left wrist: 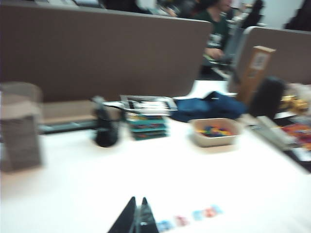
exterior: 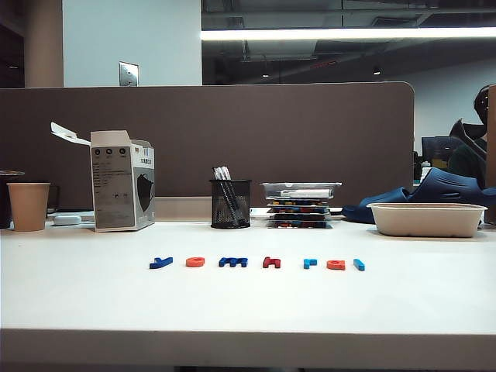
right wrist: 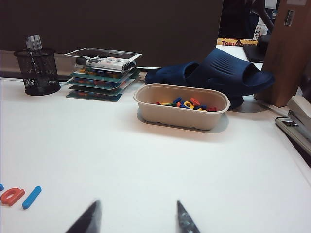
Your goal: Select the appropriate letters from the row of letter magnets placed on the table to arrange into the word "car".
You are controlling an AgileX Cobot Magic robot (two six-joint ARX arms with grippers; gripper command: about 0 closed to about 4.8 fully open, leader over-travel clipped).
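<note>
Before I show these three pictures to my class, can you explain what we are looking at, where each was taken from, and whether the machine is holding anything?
This is a two-armed robot, each arm ending in a two-fingered hand, working at a white table. The wide picture comes from a fixed camera facing the table; neither arm shows in it. The other two come from cameras on the wrists. The blurry one shows the left hand, fingers shut together, holding nothing, above the table near the letters. The sharp one shows the right hand, fingers apart, empty. On the table lies a row of letter magnets: dark blue, orange, dark blue, red, light blue, orange-red, light blue. Behind stand a paper cup, a carton, a pen holder, stacked trays and a bowl of spare letters.
</note>
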